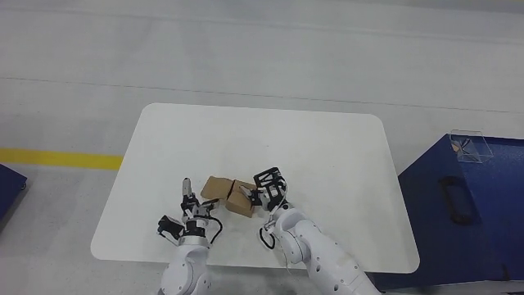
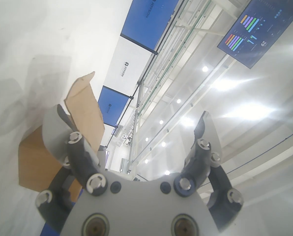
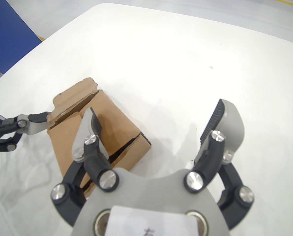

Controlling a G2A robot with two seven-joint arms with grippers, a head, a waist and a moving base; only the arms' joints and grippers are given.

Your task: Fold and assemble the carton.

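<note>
right wrist view: creased brown cardboard carton (image 3: 117, 122), both arms' jaws spread wide

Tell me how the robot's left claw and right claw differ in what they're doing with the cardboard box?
The left gripper has one finger against the carton's raised end flap. The right gripper hangs above the carton, one finger over its top and the other over bare table. The left gripper is tipped up toward the ceiling, while the right gripper points nearly level across the table. Both are open and grip nothing.
</note>
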